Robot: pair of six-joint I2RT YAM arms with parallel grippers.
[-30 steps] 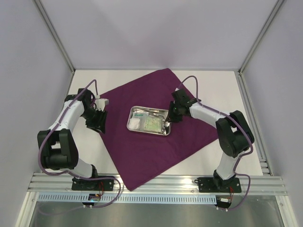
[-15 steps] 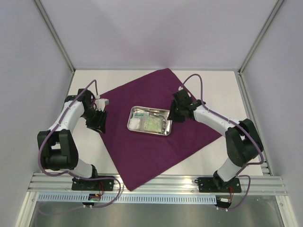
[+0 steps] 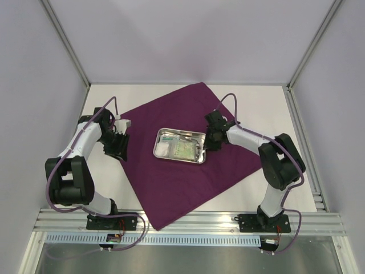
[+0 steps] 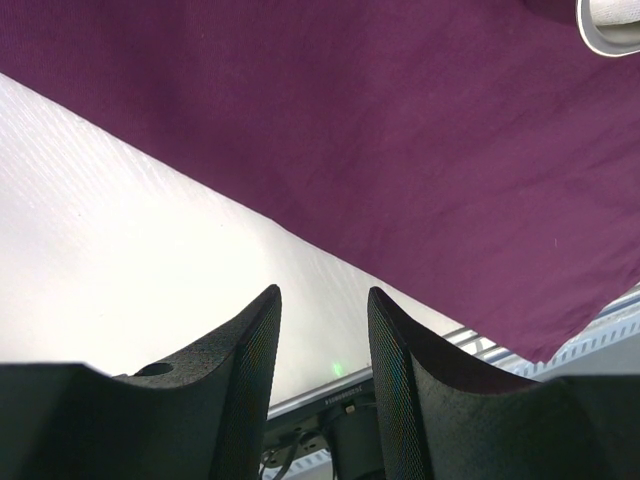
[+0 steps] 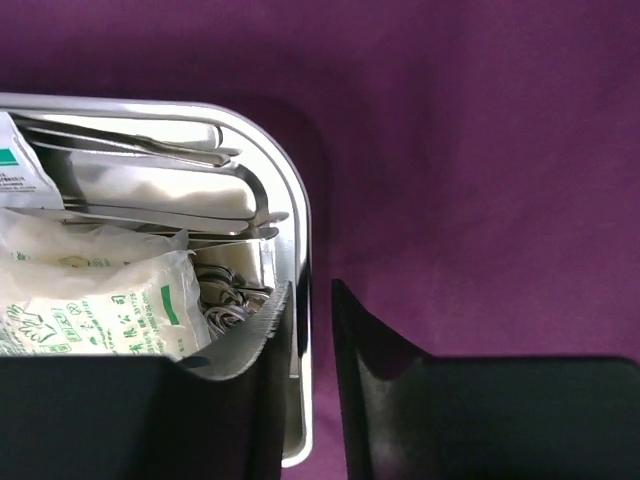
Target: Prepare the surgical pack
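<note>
The deep-purple sheet lies flat on the table. The steel tray sits at its middle, holding white gauze packets, tweezers and scissors. My right gripper straddles the tray's right rim: one finger is inside and one outside, with a narrow gap of purple cloth showing beside the rim. In the right wrist view this gripper is slightly open. My left gripper is open and empty, low over the bare table by the sheet's left edge. It also shows in the left wrist view.
White enclosure walls stand close on the left, back and right. An aluminium rail runs along the near edge, and the sheet's near corner reaches it. A corner of the tray shows at the top right of the left wrist view.
My right arm's elbow swung out to the right and came back. Its gripper stayed at the tray's right rim. The tray, the sheet and the left arm have not moved.
</note>
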